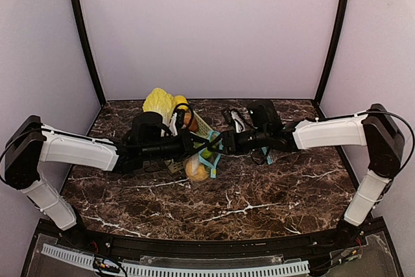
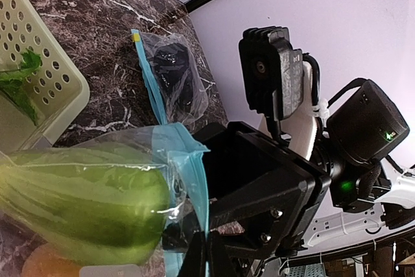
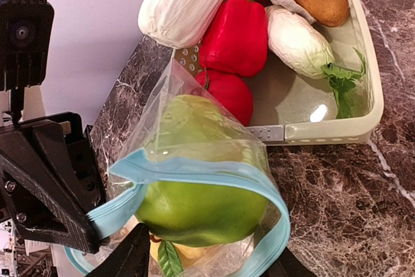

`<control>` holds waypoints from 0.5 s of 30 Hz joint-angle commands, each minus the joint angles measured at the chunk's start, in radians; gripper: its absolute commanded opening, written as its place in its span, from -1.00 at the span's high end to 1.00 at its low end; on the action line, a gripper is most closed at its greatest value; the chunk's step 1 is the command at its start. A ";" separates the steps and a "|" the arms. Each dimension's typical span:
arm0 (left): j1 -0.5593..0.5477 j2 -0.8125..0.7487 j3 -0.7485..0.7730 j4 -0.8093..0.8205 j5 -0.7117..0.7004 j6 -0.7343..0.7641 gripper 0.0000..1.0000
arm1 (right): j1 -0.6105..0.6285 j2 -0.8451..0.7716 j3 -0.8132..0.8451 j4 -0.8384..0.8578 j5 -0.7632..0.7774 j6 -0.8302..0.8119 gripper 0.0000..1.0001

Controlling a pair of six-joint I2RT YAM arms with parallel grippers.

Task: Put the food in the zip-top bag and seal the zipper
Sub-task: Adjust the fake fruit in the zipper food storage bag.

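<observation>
Partly done: the green fruit (image 3: 194, 205) and the peach (image 1: 196, 171) beneath it sit inside the zip-top bag (image 3: 170, 98), held up just in front of the basket (image 3: 363, 115), above the tabletop (image 1: 259, 192). Its blue zipper (image 3: 194, 168) gapes, so sealing is left to do, and no eggplant shows inside. The left end effector (image 2: 194, 246) is clenched on the zipper strip. The right end effector (image 3: 207, 265) straddles the rim, but does not grip it yet. No writing is legible.

Green fruit (image 3: 194, 209), clear bag (image 3: 163, 105) with blue zipper (image 3: 194, 168), red peppers (image 3: 237, 34), cream basket (image 3: 337, 132), brown marble table (image 1: 259, 192) veined white.
</observation>
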 commanded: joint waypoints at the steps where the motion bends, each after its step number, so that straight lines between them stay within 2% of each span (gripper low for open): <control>1: -0.003 -0.061 -0.001 -0.015 0.013 0.024 0.99 | 0.005 -0.022 0.003 0.000 0.071 -0.014 0.01; 5: -0.003 -0.081 -0.004 -0.070 -0.014 0.052 0.99 | 0.003 -0.055 0.002 -0.077 0.168 -0.026 0.20; 15: -0.002 -0.083 -0.001 -0.103 0.008 0.064 0.99 | 0.000 -0.085 0.028 -0.160 0.211 -0.101 0.27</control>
